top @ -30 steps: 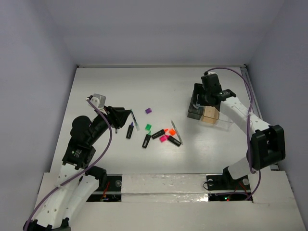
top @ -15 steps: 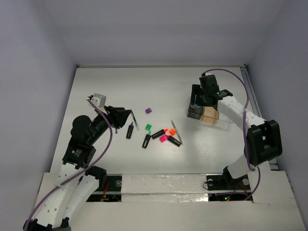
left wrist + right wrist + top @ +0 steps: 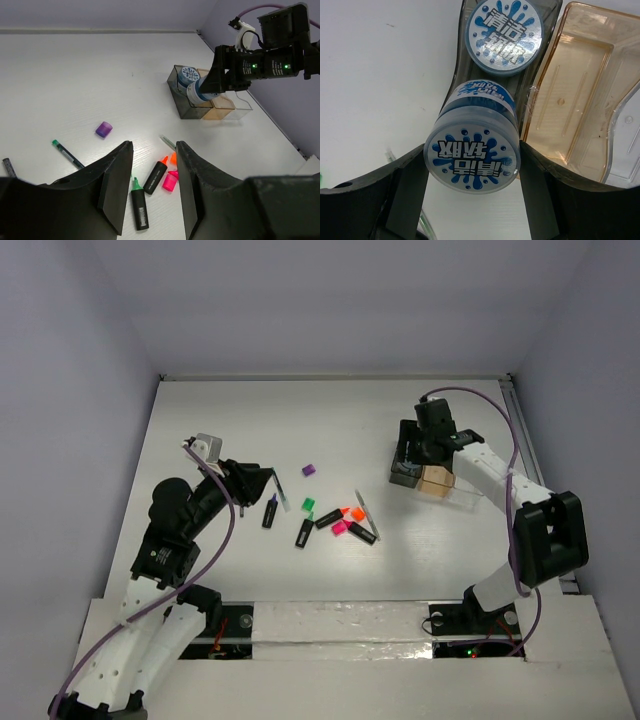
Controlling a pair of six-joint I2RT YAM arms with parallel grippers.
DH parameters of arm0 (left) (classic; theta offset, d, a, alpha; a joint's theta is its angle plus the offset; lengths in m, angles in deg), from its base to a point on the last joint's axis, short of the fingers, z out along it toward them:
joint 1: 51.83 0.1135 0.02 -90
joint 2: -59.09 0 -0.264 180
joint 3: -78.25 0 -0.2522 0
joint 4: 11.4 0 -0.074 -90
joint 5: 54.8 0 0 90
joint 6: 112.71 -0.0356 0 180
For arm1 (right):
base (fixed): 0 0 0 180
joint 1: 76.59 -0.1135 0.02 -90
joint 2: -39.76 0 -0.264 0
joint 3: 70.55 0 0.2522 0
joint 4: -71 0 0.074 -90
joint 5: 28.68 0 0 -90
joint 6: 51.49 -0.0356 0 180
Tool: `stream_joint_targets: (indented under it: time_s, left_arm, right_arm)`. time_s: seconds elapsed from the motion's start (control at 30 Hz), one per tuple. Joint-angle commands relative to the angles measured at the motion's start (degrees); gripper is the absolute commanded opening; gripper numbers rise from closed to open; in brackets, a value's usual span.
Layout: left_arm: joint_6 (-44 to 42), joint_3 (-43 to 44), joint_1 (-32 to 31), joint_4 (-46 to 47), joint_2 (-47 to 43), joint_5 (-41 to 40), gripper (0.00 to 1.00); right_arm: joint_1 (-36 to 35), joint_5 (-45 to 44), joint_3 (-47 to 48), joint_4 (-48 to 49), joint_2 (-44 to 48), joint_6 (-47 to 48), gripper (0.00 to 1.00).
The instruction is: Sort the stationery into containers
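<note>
Surface: white table (image 3: 200,420) boxed in by pale lilac walls.
Right gripper (image 3: 410,452): far right, clamped on a round blue-and-white patterned tub (image 3: 470,155), one finger on each side of it.
Held tub: on its side, lid facing the wrist camera, at the near end of the dark grey holder (image 3: 181,97).
Second tub (image 3: 504,32): already in the holder's far end (same splash pattern).
Tan see-through box (image 3: 240,107): touching the holder's right side, empty clear box beyond it.
Left gripper (image 3: 153,150): left of centre, fingers apart, gripping nothing.
Loose stationery: uncapped green highlighter (image 3: 139,205), orange one (image 3: 156,174) and pink cap (image 3: 170,181) on the table to the right of the left gripper; purple cap (image 3: 104,129) farther left.
</note>
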Motion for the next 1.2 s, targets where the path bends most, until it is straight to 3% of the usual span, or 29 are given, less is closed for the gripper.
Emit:
stream_joint_targets:
  time_s: [0.0, 0.63, 0.73, 0.8, 0.93, 1.13, 1.17]
  left_arm:
    - [-0.35, 2.61, -0.27, 2.01, 0.23, 0.2, 0.36]
    - [-0.27, 2.43, -0.27, 1.92, -0.12, 0.38, 0.37]
    - [-0.35, 2.43, -0.27, 1.92, -0.12, 0.29, 0.36]
    - [-0.35, 2.52, -0.27, 1.92, -0.03, 0.29, 0.37]
    - [-0.35, 2.52, -0.27, 1.92, 0.23, 0.2, 0.36]
    - [-0.44, 2.61, 0.26, 1.92, 0.49, 0.2, 0.36]
    - [-0.44, 2.61, 0.26, 2.01, 0.58, 0.37, 0.36]
  right_arm:
    - [0.44, -0.95, 0.54, 2.33, 2.66, 0.13, 0.42]
    - [0.44, 0.72, 1.07, -0.31, -2.09, 0.13, 0.46]
    - [0.44, -0.24, 1.5, -0.3, -2.7, 0.22, 0.55]
    - [0.44, -0.86, 2.03, -0.39, -2.44, 0.39, 0.7]
    - [0.44, -1.48, 1.25, 1.18, 1.5, 1.27, 0.85]
    - [-2.63, 0.46, -3.41, 7.16, 9.42, 3.9, 0.87]
    - [-4.81, 0.46, -3.76, 7.34, 10.12, 4.87, 0.79]
